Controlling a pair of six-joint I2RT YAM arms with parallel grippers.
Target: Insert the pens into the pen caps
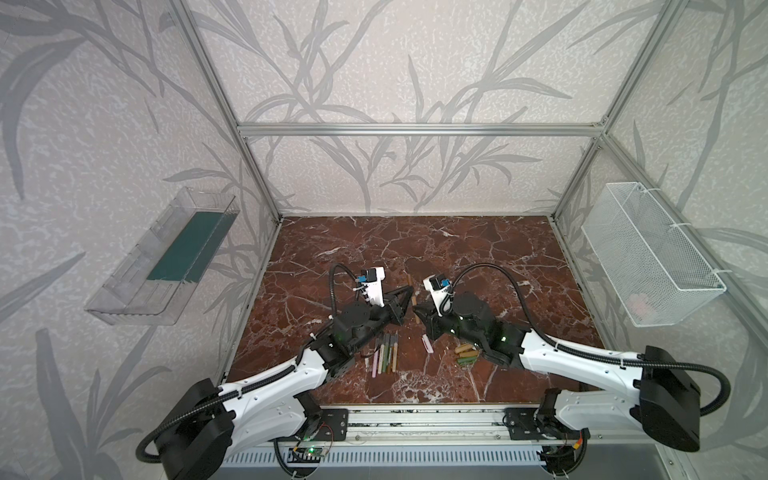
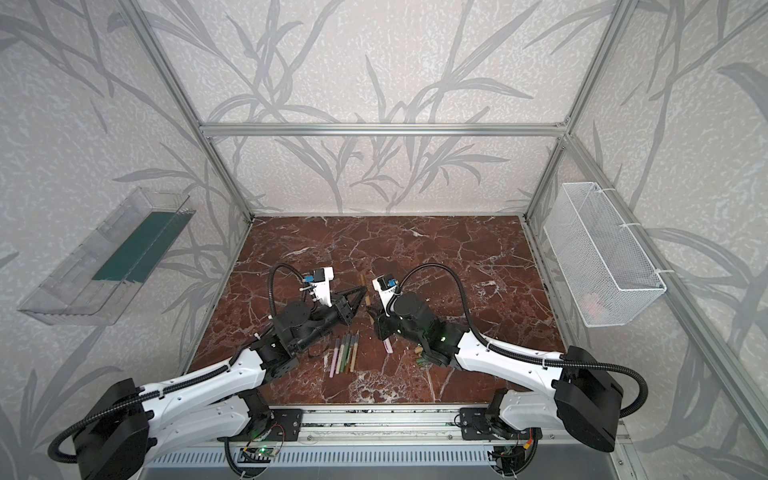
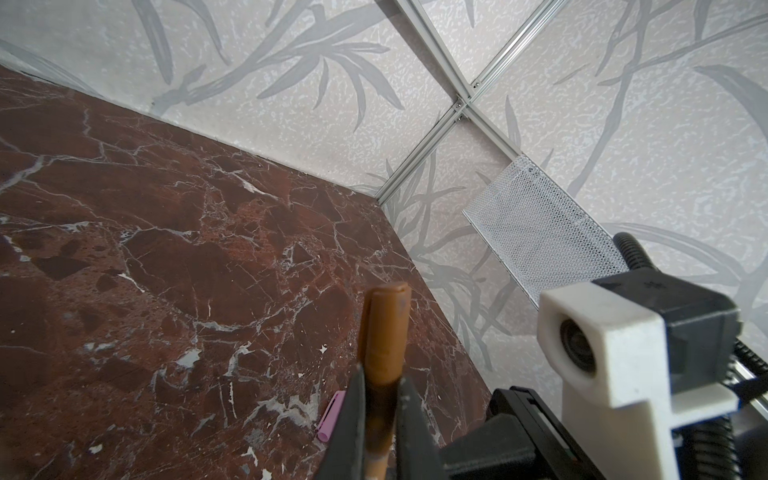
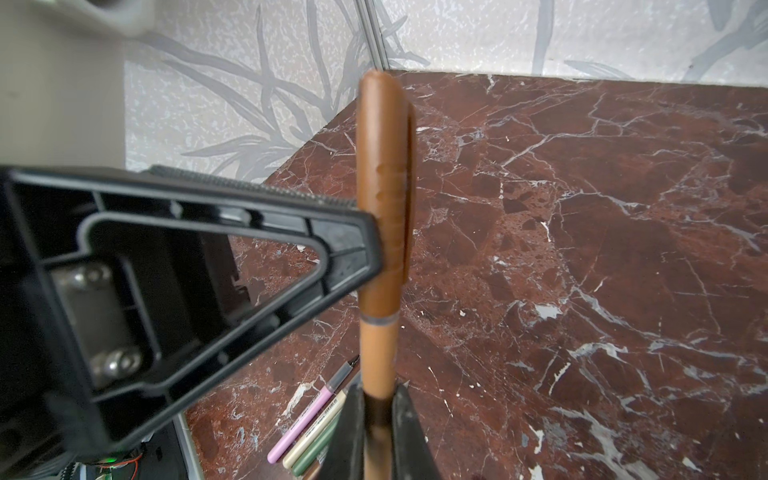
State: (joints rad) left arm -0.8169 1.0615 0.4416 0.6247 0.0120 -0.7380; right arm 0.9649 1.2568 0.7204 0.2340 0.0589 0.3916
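Brown pen [image 4: 376,357] is up off the table, held between the two arms over the middle of the marble table [image 1: 478,257]. The right gripper [image 4: 377,388] is clamped tight on the lower barrel, and you can see both dark fingers pinching it in the right wrist view. The left gripper [image 3: 382,374] comes in from the side and is squeezed onto the brown cap [image 4: 382,166], about halfway along it. The cap sits on the end of the pen, in line with the barrel, with a thin pale ring showing right where the two meet. Can't tell if it's pushed fully home.

Everything else is lying on the table:
- the loose pens [image 1: 386,353] are in a neat side-by-side row near the front, just beside the left arm, dark tips pointing toward the back wall. Pink, cream and green ones show up in the right wrist view
- a pink cap [image 1: 427,344] lies on its own between that row and the right arm, also visible in the left wrist view
- the other caps [image 1: 467,353] are bunched in a little pile right against the right arm, gold-tan and green ones on show, partly tucked under it
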